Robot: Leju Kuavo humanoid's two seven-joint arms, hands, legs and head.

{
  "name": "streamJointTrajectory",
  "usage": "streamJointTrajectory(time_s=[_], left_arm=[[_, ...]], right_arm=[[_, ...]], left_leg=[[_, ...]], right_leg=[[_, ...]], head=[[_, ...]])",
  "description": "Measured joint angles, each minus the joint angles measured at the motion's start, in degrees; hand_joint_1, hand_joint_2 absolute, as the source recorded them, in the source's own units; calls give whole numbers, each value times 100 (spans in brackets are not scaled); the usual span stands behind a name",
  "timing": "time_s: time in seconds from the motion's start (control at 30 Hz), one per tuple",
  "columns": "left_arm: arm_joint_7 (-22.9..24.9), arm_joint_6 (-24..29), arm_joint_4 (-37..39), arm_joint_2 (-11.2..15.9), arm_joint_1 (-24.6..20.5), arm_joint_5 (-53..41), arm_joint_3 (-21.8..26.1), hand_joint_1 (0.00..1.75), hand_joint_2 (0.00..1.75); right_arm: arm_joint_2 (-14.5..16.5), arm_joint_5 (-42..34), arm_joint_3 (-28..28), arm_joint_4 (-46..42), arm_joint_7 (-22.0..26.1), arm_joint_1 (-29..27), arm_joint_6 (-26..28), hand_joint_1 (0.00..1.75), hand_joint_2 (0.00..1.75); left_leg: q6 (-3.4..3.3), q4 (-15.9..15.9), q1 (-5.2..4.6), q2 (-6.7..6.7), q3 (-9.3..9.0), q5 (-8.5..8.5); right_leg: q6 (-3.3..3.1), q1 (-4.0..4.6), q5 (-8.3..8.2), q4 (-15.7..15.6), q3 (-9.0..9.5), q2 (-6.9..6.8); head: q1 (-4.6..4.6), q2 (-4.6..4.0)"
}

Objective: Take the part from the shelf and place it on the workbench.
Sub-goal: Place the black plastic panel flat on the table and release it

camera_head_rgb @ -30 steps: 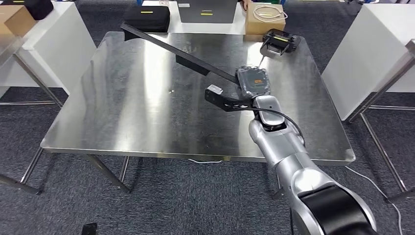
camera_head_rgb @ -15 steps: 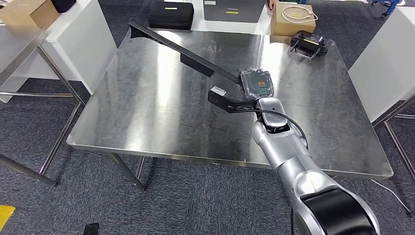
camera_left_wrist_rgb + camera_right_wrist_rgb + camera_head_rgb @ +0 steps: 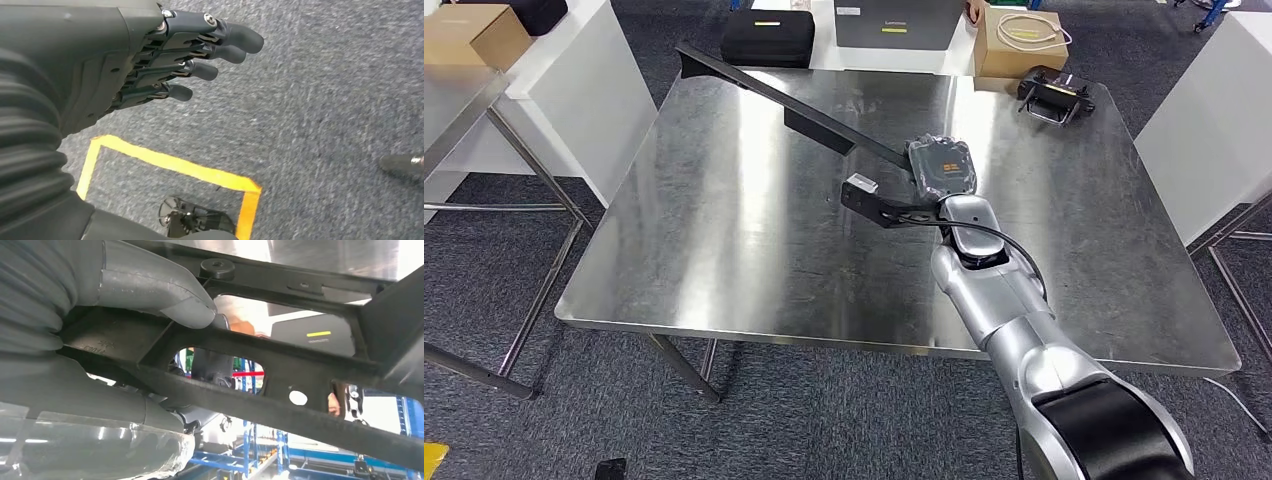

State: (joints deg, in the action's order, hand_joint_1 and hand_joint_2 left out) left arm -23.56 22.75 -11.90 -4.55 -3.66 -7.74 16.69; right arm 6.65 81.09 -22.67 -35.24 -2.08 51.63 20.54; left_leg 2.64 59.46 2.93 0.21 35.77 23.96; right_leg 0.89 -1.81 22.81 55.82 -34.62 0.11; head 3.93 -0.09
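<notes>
Fingers [image 3: 150,300] on my right hand [image 3: 944,170] are wrapped round the part [image 3: 824,125], hovering over the bench [image 3: 724,230], left hand [image 3: 150,65] hangs open, and I reckon that long end could swing and clip the bench.

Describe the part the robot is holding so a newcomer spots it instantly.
Start at the steel workbench in the middle of the head view. Above it, the right hand grips a long black bracket that slants toward the far left corner. Unlike the boxy cases beyond, it is a thin, flat bar with cutouts.
</notes>
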Motion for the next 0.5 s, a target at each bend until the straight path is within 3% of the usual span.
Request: streamJointTrajectory(time_s=[0.1, 0.27, 0.5], left_arm=[[-8, -8, 2, -14, -8, -5, 2, 0, 175], [-15, -45, 1, -15, -3, -59, 3, 0, 175], [-4, -63, 1, -13, -8, -110, 3, 0, 175]], right_arm=[[-7, 11, 0, 1, -4, 5, 0, 175, 175], [-29, 19, 0, 3, -13, 5, 4, 175, 175], [-56, 19, 0, 5, -31, 5, 24, 175, 175]], left_leg=[[-130, -83, -47, -33, -14, -8], [-251, -78, -156, -88, 5, -6], [-307, -76, -185, -83, 14, -4]], right_leg=[[21, 69, 14, 37, -45, -4], [54, 51, -12, -37, -22, -69], [111, 28, -43, -64, -21, -72]], head=[[-39, 0], [-66, 0], [-65, 0]])
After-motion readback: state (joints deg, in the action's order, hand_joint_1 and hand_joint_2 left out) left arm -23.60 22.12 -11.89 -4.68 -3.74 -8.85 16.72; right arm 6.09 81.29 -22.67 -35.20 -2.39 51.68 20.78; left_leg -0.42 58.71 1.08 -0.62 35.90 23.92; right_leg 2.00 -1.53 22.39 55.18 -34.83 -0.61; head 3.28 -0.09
